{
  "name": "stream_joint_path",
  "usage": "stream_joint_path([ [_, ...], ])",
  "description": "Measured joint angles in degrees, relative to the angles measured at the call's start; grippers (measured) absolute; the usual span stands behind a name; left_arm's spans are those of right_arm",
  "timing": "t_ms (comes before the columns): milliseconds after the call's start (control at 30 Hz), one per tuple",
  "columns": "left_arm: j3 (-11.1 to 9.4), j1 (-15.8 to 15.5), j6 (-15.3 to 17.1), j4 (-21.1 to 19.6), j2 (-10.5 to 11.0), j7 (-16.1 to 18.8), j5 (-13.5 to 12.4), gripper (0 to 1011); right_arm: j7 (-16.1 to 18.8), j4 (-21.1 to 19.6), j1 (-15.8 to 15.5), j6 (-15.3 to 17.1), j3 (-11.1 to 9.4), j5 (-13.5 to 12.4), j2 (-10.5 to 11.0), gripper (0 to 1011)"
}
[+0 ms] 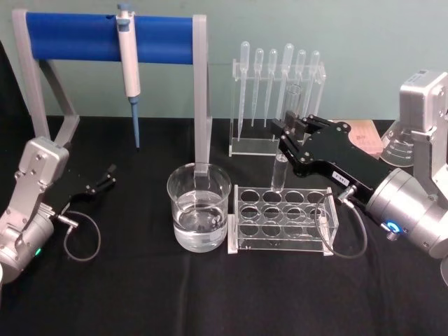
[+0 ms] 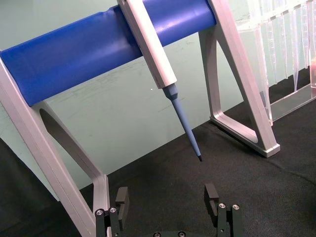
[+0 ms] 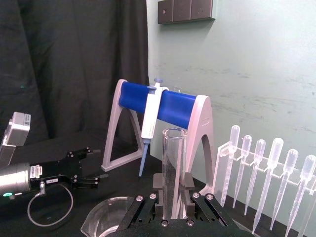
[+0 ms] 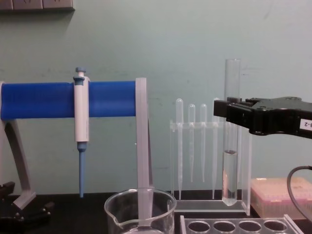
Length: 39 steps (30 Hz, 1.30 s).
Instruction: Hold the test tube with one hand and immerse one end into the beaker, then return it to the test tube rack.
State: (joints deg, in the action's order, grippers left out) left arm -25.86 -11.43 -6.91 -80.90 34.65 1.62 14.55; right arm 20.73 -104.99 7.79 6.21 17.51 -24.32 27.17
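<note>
My right gripper (image 1: 285, 134) is shut on the test tube (image 1: 278, 173), a clear glass tube held upright with some liquid in its round bottom. In the chest view the test tube (image 4: 231, 170) hangs with its bottom just above the clear rack (image 4: 234, 226), gripped at mid-height by the right gripper (image 4: 229, 113). The right wrist view shows the test tube (image 3: 173, 158) between the fingers (image 3: 158, 183). The beaker (image 1: 199, 207), holding clear liquid, stands left of the rack (image 1: 283, 242); its rim (image 3: 106, 213) lies below and left of the tube. My left gripper (image 1: 105, 178) rests open at the far left, its fingers (image 2: 122, 198) holding nothing.
A blue pipette stand (image 1: 105, 38) with a hanging pipettor (image 1: 129, 63) stands at the back left. A clear holder with several plastic pipettes (image 1: 276, 84) is behind the rack. A flask (image 1: 395, 147) and a pink box (image 4: 280, 195) sit at the right.
</note>
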Motion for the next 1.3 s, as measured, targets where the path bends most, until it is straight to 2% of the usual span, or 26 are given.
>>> stream_joint_path([
  [1300, 0.0, 0.0, 0.0, 0.0, 0.0, 0.0, 0.0, 1000, 0.16, 0.15, 0.04, -0.09, 0.11, 0.17, 0.1, 225],
])
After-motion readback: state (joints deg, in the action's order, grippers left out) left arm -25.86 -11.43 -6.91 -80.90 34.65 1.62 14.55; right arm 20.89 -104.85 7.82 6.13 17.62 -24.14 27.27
